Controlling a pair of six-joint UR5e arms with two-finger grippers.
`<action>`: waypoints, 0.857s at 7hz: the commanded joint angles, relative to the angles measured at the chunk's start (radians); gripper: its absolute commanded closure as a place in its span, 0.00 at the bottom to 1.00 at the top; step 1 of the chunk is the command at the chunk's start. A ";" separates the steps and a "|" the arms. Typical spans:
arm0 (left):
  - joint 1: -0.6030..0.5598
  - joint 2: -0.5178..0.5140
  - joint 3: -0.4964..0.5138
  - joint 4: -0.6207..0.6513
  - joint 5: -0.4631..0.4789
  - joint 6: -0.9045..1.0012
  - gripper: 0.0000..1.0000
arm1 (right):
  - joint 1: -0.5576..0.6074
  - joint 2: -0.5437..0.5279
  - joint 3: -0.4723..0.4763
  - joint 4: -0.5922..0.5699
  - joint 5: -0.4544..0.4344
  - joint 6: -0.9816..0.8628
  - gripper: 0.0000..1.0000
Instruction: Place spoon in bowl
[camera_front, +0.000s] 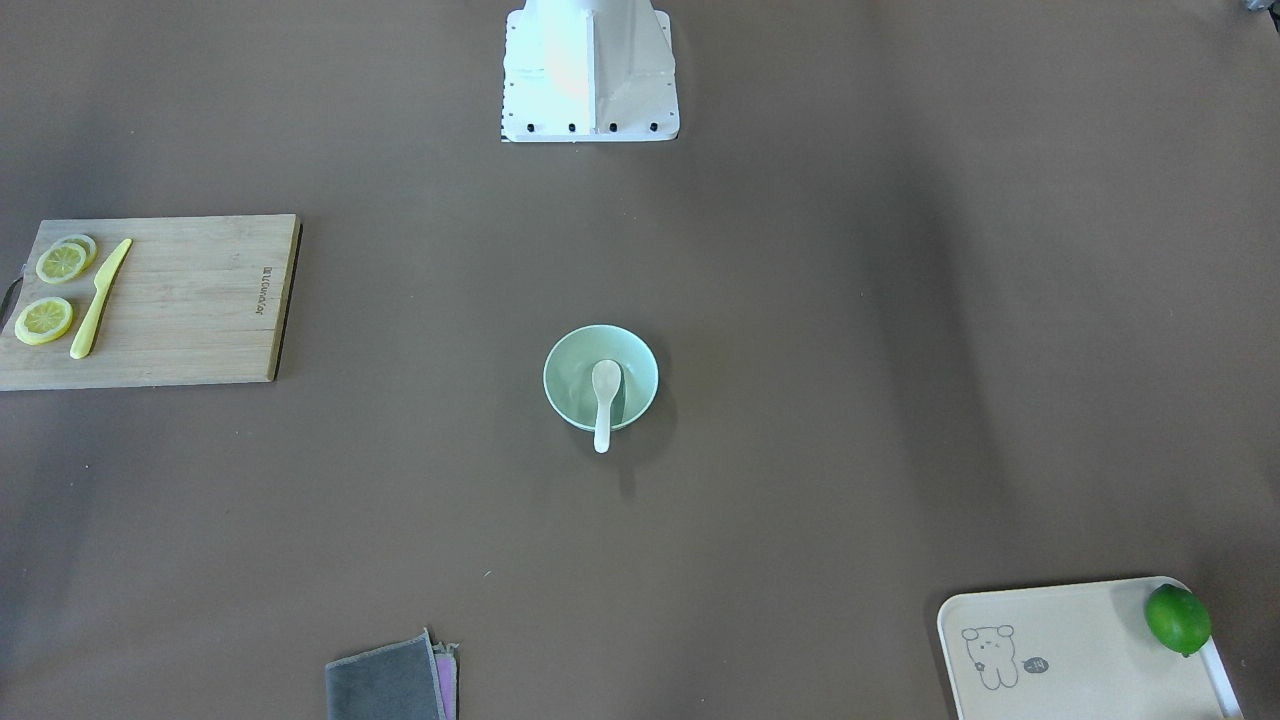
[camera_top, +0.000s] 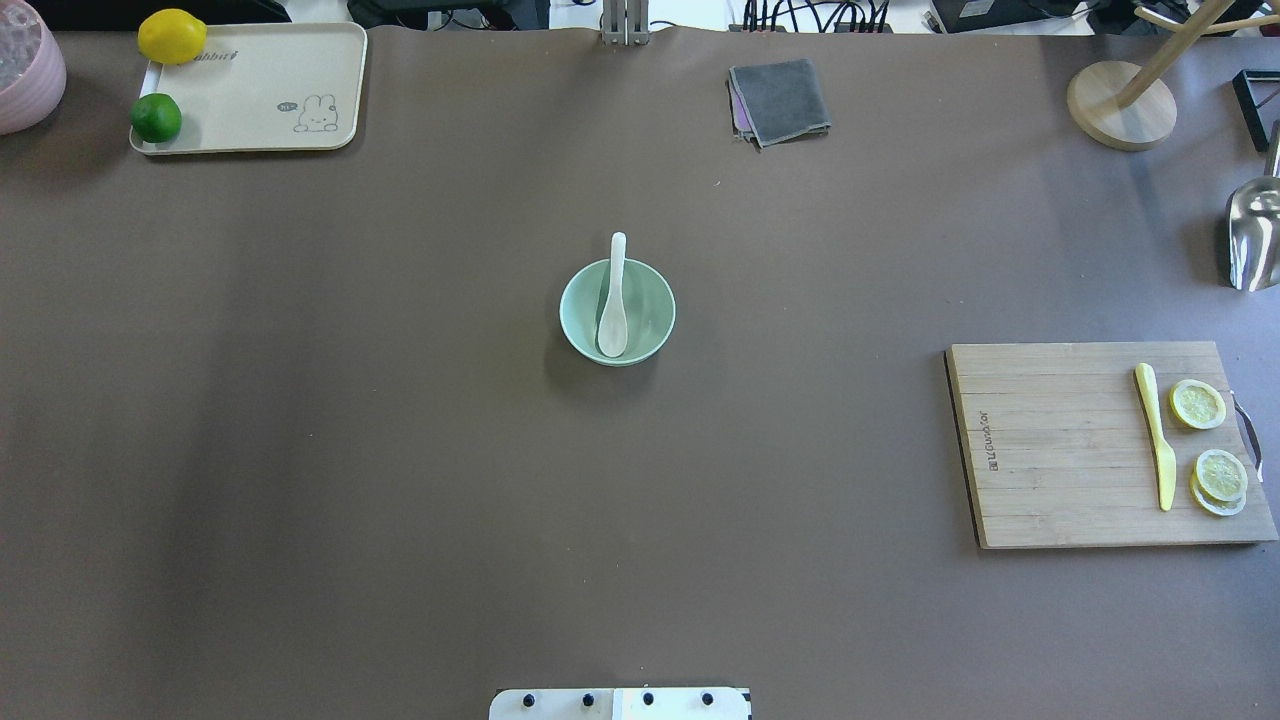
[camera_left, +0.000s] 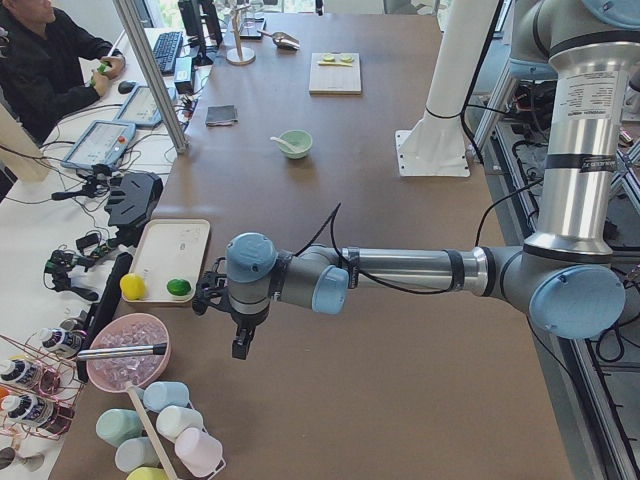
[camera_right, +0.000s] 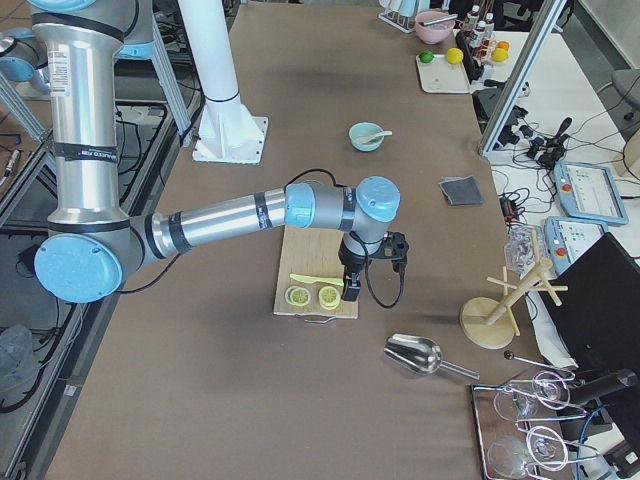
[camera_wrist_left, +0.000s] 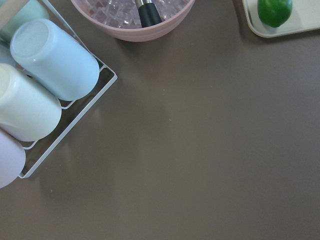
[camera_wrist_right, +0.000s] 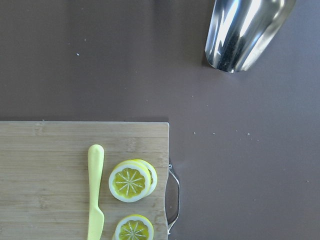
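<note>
nearest the robot, on its right, the cutting board (camera_top: 1060, 450) carries the yellow knife (camera_top: 1155, 440) and lemon slices (camera_top: 1198, 404). the right claw (camera_right: 350, 288) hangs above that board's outer end. only a side view shows it, so i cannot tell whether it is parted or closed.

further out, at the middle of the table (camera_top: 300, 400), sits the bowl (camera_top: 652, 300), and the spoon (camera_top: 613, 310) lies in it. the scoop is down inside on the robot's side, and the handle leans on the far rim and juts past it. by this lie the task looks done.

the spoon seems light, stiff and glossy, so it is likely slippery and apt to chip. if it needs a fresh hold, the short thick handle beyond the rim is the place, pinched across its width. the bowl looks light enough to slide if nudged.

farthest, the grey cloth (camera_top: 780, 100) and the tray (camera_top: 250, 100) lie along the far edge. the left claw (camera_left: 240, 340) hangs near that tray, and i cannot tell its state either.
</note>
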 joint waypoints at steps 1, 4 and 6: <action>-0.027 0.001 -0.002 0.014 -0.007 0.000 0.02 | 0.041 -0.031 -0.072 0.058 0.002 -0.079 0.00; -0.029 -0.011 -0.004 0.051 -0.015 -0.003 0.02 | 0.086 -0.033 -0.084 0.069 0.018 -0.089 0.00; -0.030 -0.014 -0.055 0.072 -0.008 -0.030 0.02 | 0.094 -0.030 -0.077 0.072 0.029 -0.092 0.00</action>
